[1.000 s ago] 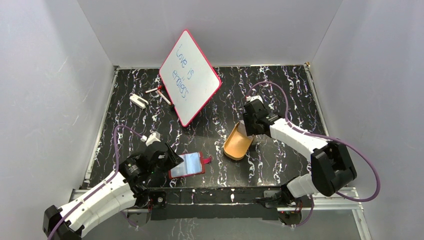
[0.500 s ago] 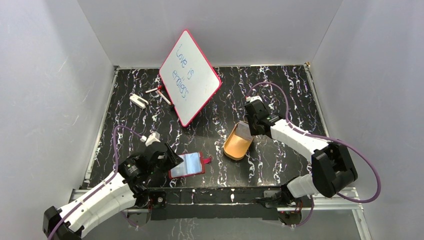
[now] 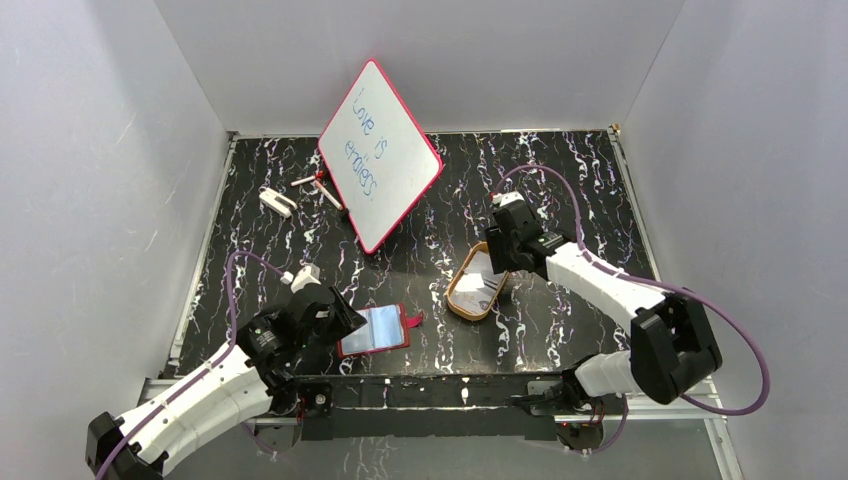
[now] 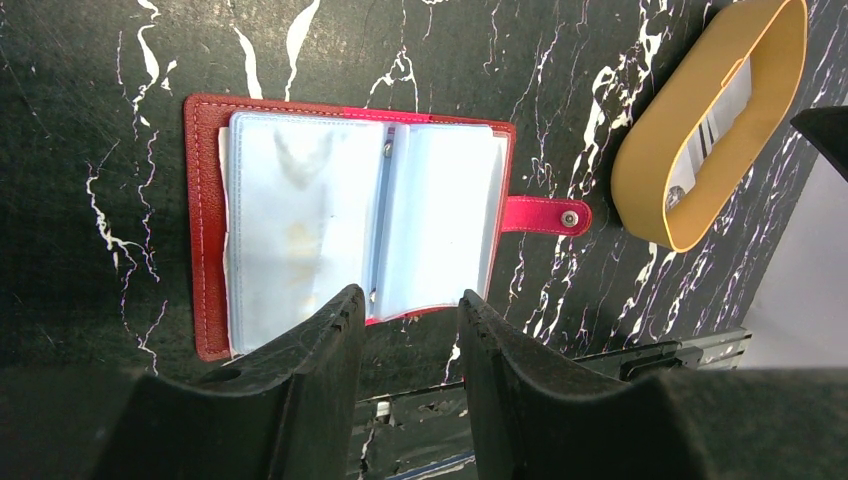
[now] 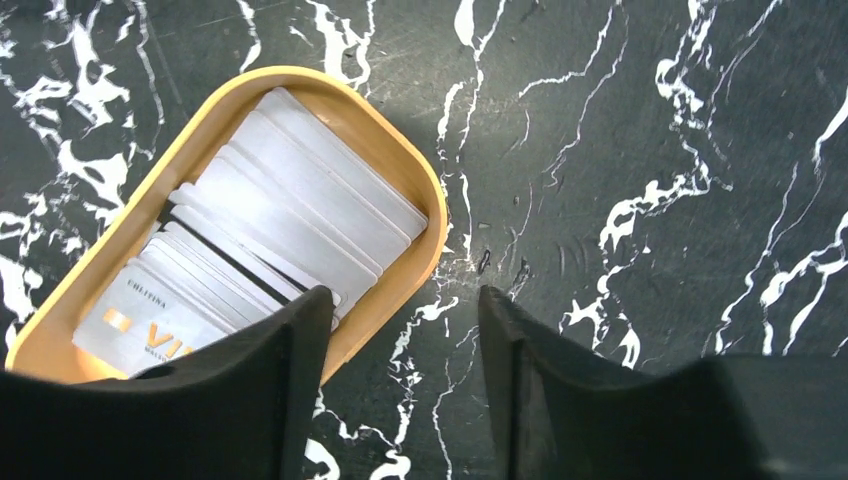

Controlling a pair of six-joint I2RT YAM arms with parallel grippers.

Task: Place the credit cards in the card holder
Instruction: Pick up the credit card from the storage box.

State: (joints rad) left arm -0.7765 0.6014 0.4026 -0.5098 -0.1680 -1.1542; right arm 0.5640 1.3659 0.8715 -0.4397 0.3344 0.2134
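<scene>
The card holder (image 3: 375, 330) (image 4: 350, 220) lies open on the table near the front edge, dark red with clear bluish sleeves and its snap tab (image 4: 545, 215) pointing right. My left gripper (image 3: 337, 322) (image 4: 410, 310) hovers open at its near edge with nothing between the fingers. Several pale credit cards (image 3: 478, 285) (image 5: 270, 220) lie fanned in the orange-tan oval tray (image 3: 455, 300) (image 5: 385, 304). My right gripper (image 3: 497, 268) (image 5: 400, 305) is open at the tray's far-right end. One finger is over the rim, the other over bare table.
A red-framed whiteboard (image 3: 380, 155) leans at the back centre. Small pens (image 3: 318, 185) and a white item (image 3: 275, 200) lie to its left. Grey walls enclose the black marbled table (image 3: 560, 170) on three sides.
The cards stood tipped up in the tray by my right gripper a second ago. They now lie flat along the tray. The left arm and card holder have not moved.
</scene>
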